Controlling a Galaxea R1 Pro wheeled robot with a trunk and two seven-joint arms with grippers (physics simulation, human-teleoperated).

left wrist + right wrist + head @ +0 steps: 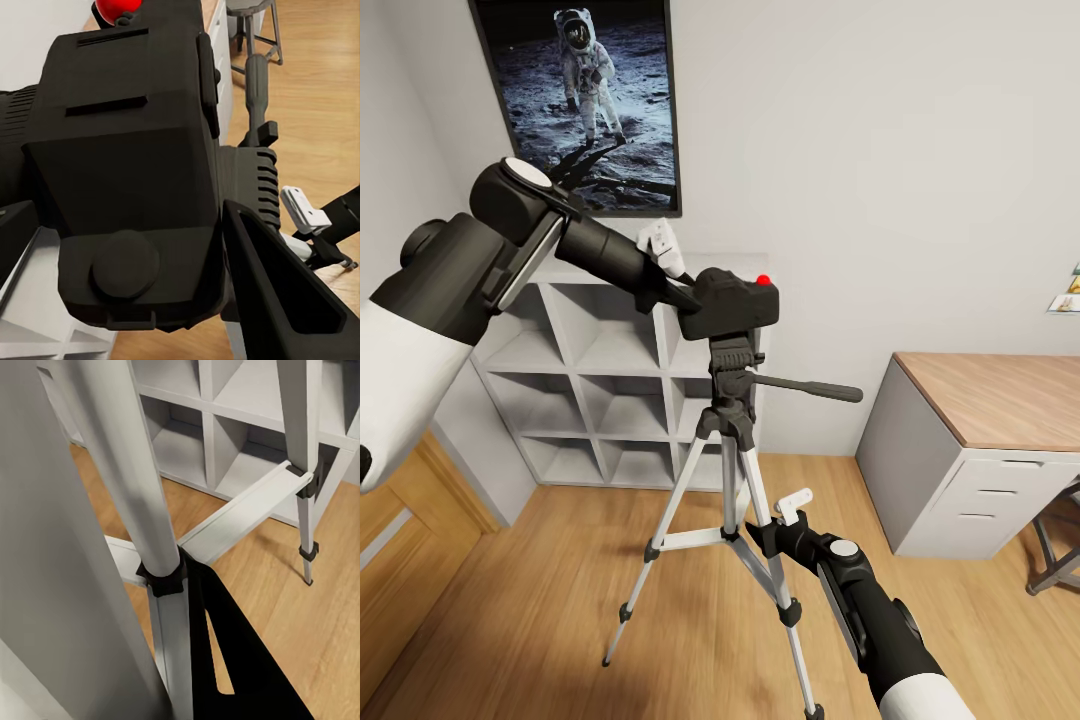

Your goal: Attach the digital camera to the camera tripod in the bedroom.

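The left gripper (678, 285) is clamped on the small boxy black digital camera (732, 302), which sits atop the silver-legged tripod (732, 455) with three legs. The right gripper (792, 505) hangs by a leg, its opening unclear. A white cube shelf (600, 395) stands behind.

The black digital camera (732, 302), red button on top, sits upright on the head of the camera tripod (732, 470), which stands on splayed silver legs on the bedroom's wood floor (540, 600), pan handle pointing right.
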